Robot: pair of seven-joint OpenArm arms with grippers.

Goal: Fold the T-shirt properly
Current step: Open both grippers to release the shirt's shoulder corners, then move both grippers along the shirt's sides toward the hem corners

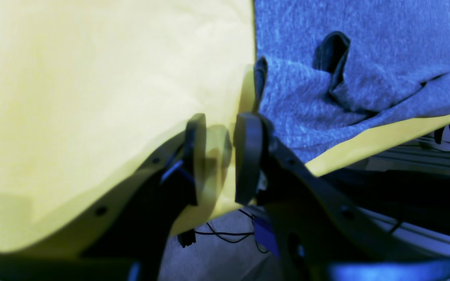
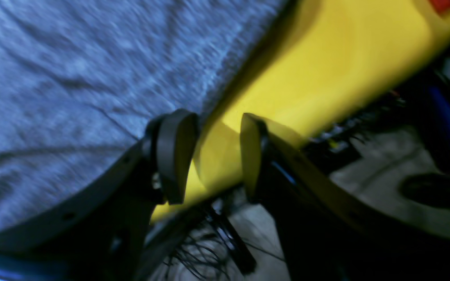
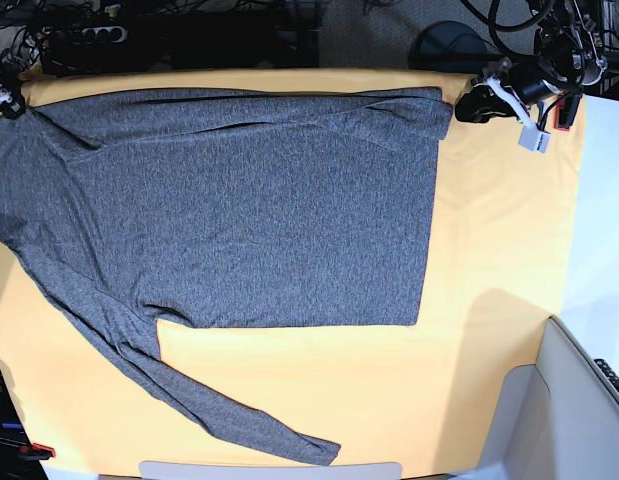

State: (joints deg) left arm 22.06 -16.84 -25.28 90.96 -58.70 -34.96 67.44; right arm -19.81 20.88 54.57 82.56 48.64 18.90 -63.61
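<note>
The charcoal-grey T-shirt (image 3: 249, 220) lies spread flat on the yellow tablecloth (image 3: 499, 250). One long sleeve is folded across its top edge, with the cuff (image 3: 439, 112) at the upper right. The other sleeve (image 3: 229, 410) trails to the bottom edge. My left gripper (image 3: 476, 106) hovers just right of that cuff. In the left wrist view it (image 1: 222, 156) stands open over the tablecloth's edge, beside the rumpled cuff (image 1: 326, 93). My right gripper (image 3: 3, 100) sits at the shirt's upper left corner. In the blurred right wrist view it (image 2: 215, 156) is open beside the shirt's (image 2: 72, 78) border.
A white panel (image 3: 569, 400) rises at the lower right corner. Behind the table's far edge lie a power strip (image 3: 89, 35), cables and a dark round base (image 3: 449, 45). Past the table edge the wrist views show floor and wires (image 1: 225, 234).
</note>
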